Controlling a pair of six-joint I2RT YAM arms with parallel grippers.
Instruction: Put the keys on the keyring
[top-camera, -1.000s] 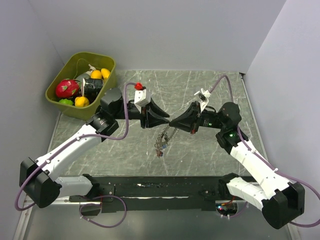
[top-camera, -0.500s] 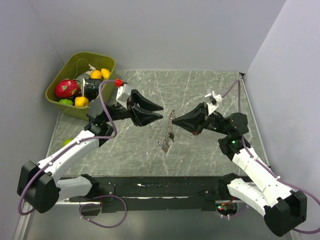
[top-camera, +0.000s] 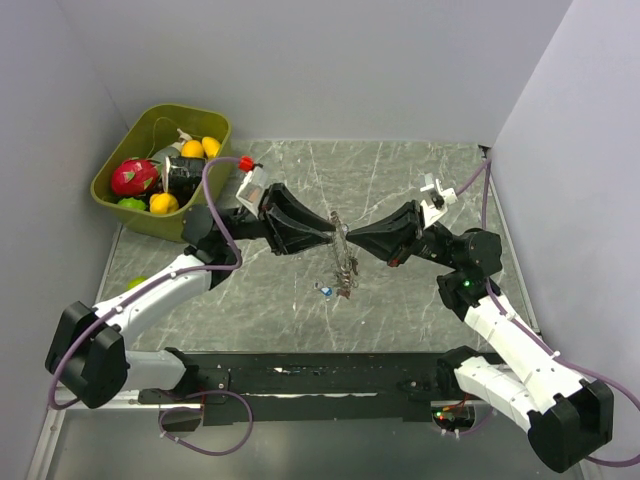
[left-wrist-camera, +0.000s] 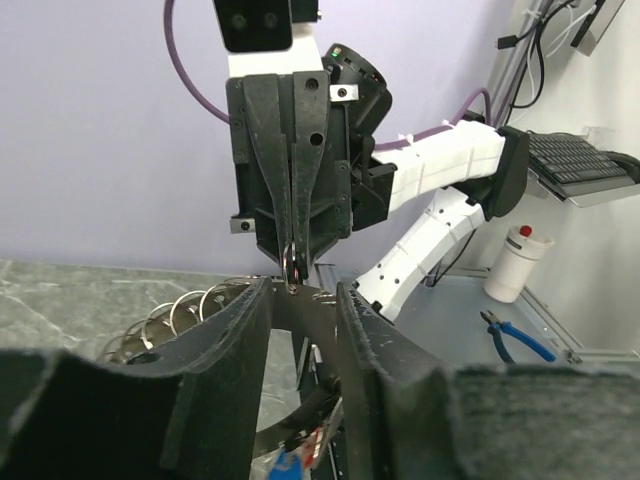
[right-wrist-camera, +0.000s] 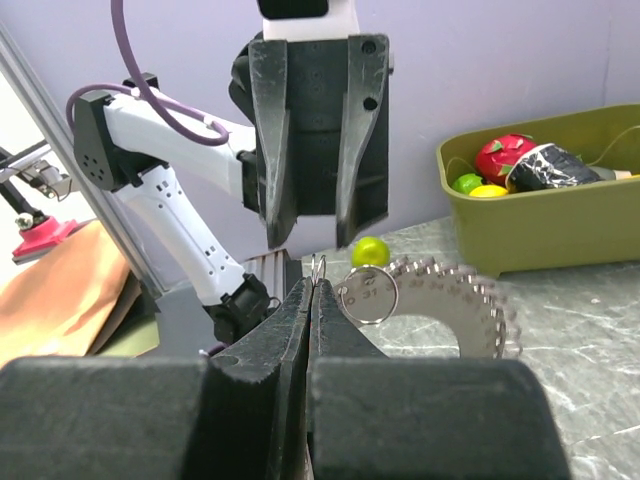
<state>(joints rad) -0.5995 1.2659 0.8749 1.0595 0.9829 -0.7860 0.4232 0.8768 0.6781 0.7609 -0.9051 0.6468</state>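
Note:
The keyring (top-camera: 340, 247), a thin metal ring with silvery tags fanning out like a toothed gear (right-wrist-camera: 455, 295), hangs in the air at mid table. My right gripper (top-camera: 349, 241) is shut on its thin wire loop (right-wrist-camera: 318, 268). My left gripper (top-camera: 330, 235) faces it from the left with jaws open, its fingertips (left-wrist-camera: 255, 300) either side of the loop and the right gripper's tip (left-wrist-camera: 292, 255). Small keys with a blue head (top-camera: 326, 291) and a reddish head (top-camera: 346, 290) dangle below; they also show low in the left wrist view (left-wrist-camera: 285, 465).
An olive bin (top-camera: 215, 125) of toy fruit and a dark can stands at the back left, and also shows in the right wrist view (right-wrist-camera: 540, 225). A green ball (top-camera: 135, 283) lies by the left arm. Both arm bases line the near edge.
My left gripper, drawn back and wide open half a second ago, has moved right again to the ring with narrower jaws. My right gripper has kept hold; the keyring has shifted slightly.

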